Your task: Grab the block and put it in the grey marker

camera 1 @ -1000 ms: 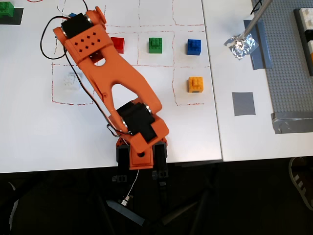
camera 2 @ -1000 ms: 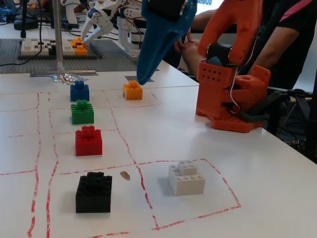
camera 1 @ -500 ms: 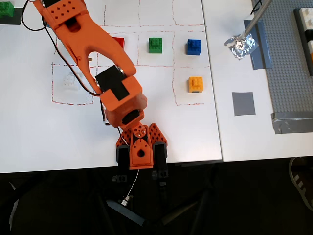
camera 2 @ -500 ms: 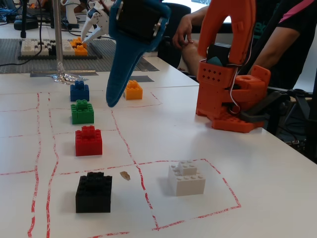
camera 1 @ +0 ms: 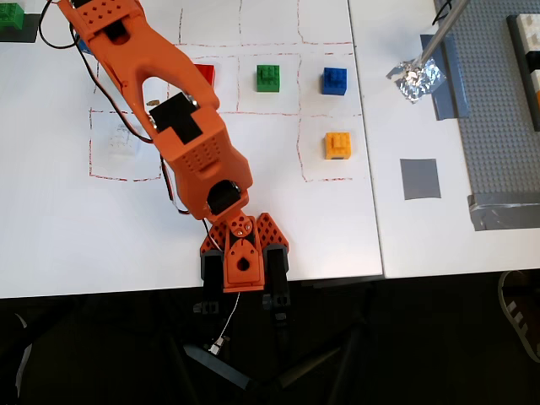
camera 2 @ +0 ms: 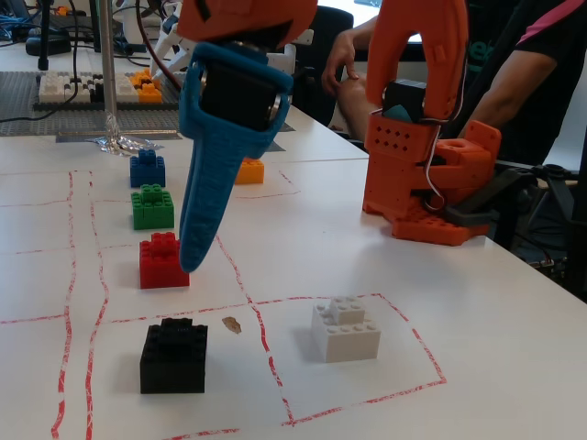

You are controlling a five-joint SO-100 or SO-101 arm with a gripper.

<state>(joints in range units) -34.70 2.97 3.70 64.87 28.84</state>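
One brick to fetch, and I'm nearly over it

My pincer hangs empty above the tabletop; only one blue finger shows edge-on in the fixed view, so I cannot tell how far it is spread. Its tip sits beside the red brick, short of the block, which rests untouched in its red-lined square. I judge this the approach step: next I must carry on toward the block, lower, and straddle it. The grey marker lies well apart. About a second ago my pincer was farther back, near the orange brick.
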